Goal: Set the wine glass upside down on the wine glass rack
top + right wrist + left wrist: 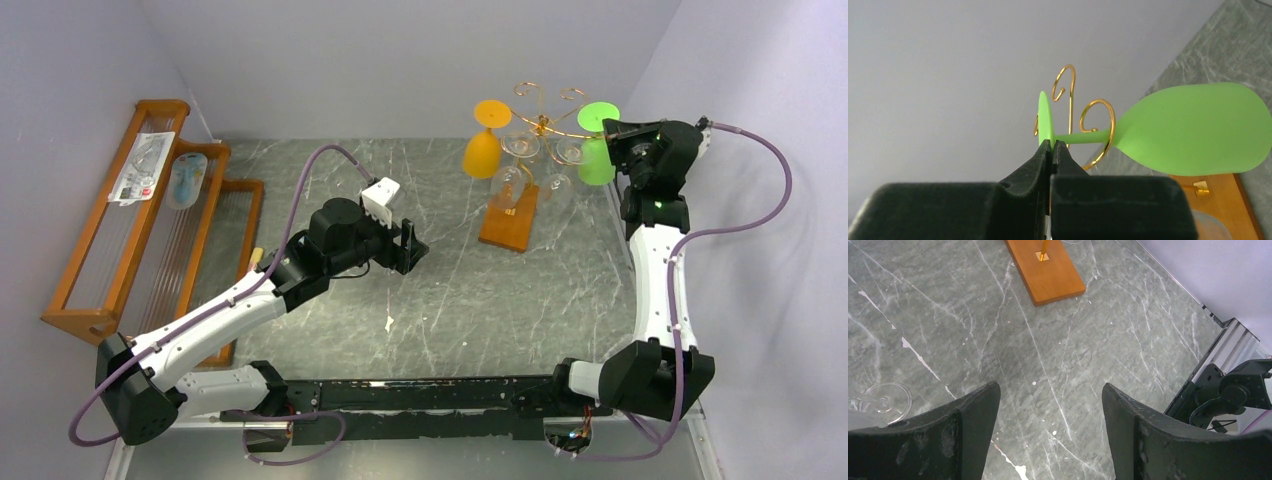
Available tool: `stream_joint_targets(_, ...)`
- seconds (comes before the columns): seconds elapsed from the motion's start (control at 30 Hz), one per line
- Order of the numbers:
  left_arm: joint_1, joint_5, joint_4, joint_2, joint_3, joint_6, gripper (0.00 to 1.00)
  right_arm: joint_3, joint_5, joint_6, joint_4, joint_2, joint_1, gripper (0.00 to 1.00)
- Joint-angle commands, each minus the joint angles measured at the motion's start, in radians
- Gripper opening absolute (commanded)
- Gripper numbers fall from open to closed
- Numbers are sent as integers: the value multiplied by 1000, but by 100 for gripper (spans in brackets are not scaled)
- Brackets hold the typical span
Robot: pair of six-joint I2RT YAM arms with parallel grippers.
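The left gripper (1048, 390) has its jaws wide apart and empty. The wine glass rack (1046, 271) lies ahead of them, well apart. The right gripper (1052, 147) has its jaws pinched on the foot of the green wine glass (1193, 130). The stem runs sideways from the jaws through a rack scroll, with the bowl beyond. The right arm is nearer, and release appears due.

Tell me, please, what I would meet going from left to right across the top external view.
Slatted wooden rack, left gripper, orange glass, green wine glass. The wine glass rack overlaps both glasses, so it is left out.
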State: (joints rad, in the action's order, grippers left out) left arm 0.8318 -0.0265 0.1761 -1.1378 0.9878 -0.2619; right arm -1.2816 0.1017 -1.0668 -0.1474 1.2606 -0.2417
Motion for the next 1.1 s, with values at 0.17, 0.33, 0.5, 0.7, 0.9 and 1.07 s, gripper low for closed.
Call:
stream_joint_targets(0.17, -9, 25, -25, -8, -8, 19, 78, 13, -41, -2, 82, 44, -27, 0)
stream_joint_targets(0.33, -13, 25, -27, -19, -2, 32, 77, -17, 33, 15, 88, 98, -41, 1)
stream_joint_targets(0.5, -27, 25, -29, -24, -3, 25, 78, -49, 47, 41, 56, 120, -47, 16)
stream_joint_targets(0.7, -31, 25, -31, -24, -5, 24, 78, -42, 23, 53, 29, 99, -52, 40)
stream_joint_targets(0.9, -31, 25, -28, -21, -3, 19, 78, -63, -4, 78, -26, 67, -56, 49)
stream_joint_targets(1.07, -31, 25, -20, -23, 5, 12, 78, -75, -59, 112, -87, 17, -59, 54)
